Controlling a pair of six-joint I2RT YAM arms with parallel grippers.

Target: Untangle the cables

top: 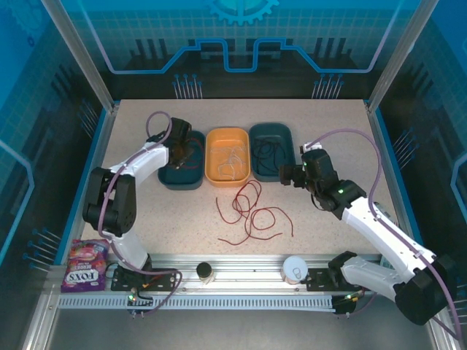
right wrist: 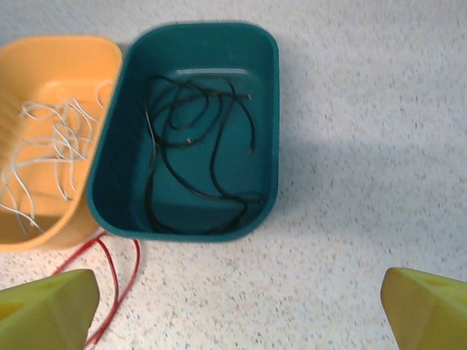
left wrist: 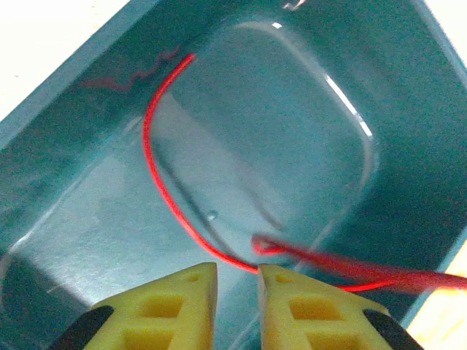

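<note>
My left fingers (left wrist: 182, 299), a narrow gap apart, are held above the floor of the left teal tray (left wrist: 423, 131), one red cable (left wrist: 157, 175) crossing just past their tips. The loose red cables (top: 252, 211) sprawl on the bench (top: 328, 131), nearer my right fingers (right wrist: 51, 306), spread wide, toward their lower left.

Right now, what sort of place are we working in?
Probably a lab robot test cell, not a home: a metal frame with blue printed panels encloses a speckled table, where an orange bin and teal bins hold cables sorted by colour.
</note>
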